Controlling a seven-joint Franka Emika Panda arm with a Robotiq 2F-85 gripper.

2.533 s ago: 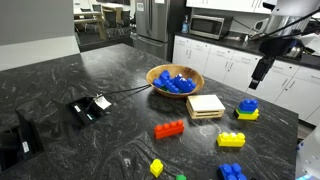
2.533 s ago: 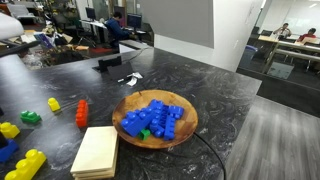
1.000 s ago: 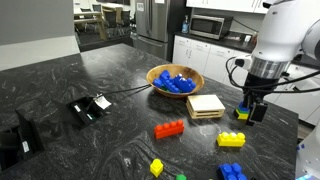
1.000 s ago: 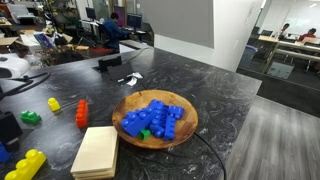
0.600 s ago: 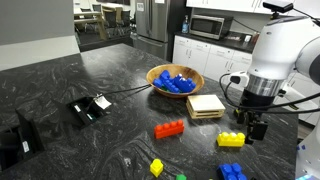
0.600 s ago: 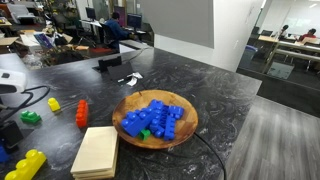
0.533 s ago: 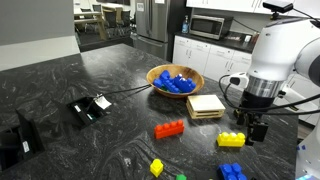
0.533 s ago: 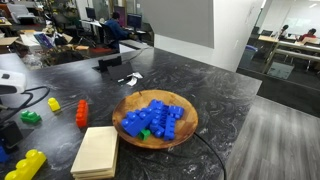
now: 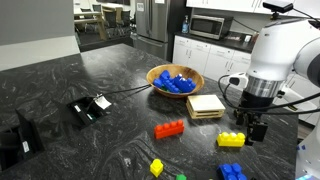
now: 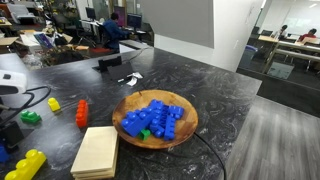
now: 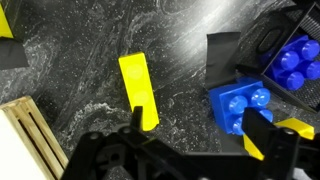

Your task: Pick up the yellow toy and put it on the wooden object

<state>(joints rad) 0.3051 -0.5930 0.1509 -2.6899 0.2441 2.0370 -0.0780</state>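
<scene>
The yellow toy (image 9: pixel 232 140) lies flat on the dark counter, in front of the pale wooden slab (image 9: pixel 205 106). My gripper (image 9: pixel 256 128) hangs open and empty just beside the toy, low over the counter. In the wrist view the yellow toy (image 11: pixel 137 90) sits by one fingertip, mostly outside the open jaws (image 11: pixel 195 120). A blue block on a yellow piece (image 11: pixel 240 104) lies by the opposite fingertip. The slab's edge (image 11: pixel 30 140) shows at the lower left. In an exterior view the slab (image 10: pixel 95 152) is near and my gripper (image 10: pixel 10 130) is beside the toy.
A round wooden bowl (image 9: pixel 157 72) of blue pieces stands behind the slab. A red brick (image 9: pixel 169 129), a small yellow cube (image 9: pixel 156 167) and a blue brick (image 9: pixel 232 172) lie nearby. A black device with a cable (image 9: pixel 90 107) sits further off.
The arm came in from high up and dropped down over the bricks beside the yellow toy. In the last half second nothing has moved.
</scene>
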